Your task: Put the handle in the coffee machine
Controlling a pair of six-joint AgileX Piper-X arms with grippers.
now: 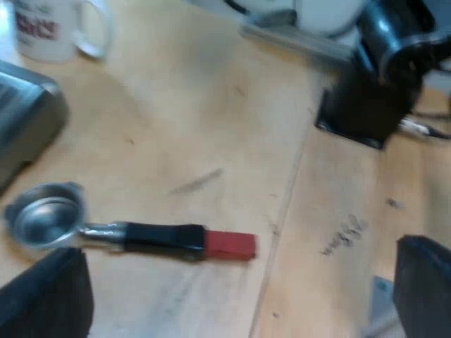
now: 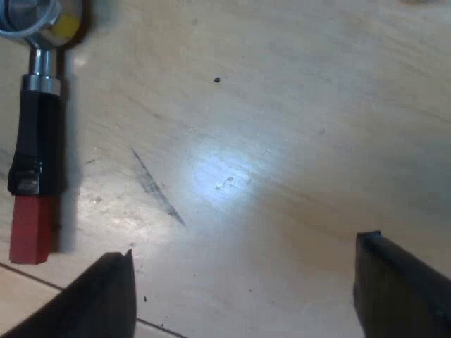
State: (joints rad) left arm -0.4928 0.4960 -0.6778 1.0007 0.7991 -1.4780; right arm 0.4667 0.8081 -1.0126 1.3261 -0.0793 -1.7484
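Pre-grasp: left pincer [image 1: 239,278] and right pincer [image 2: 245,248] spread, empty; holder [image 1: 46,215] loose on worktop [image 1: 211,105]; next, lower and pinch its dark handle [image 1: 165,238].

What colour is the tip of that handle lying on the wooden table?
The handle's tip is red, clearest in the right wrist view.

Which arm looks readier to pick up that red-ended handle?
Left, probably. The holder lies just ahead of the left gripper, within the span of its open fingers, and the machine is close by. The right gripper, also open, hangs over the table, with the holder off beside one finger.
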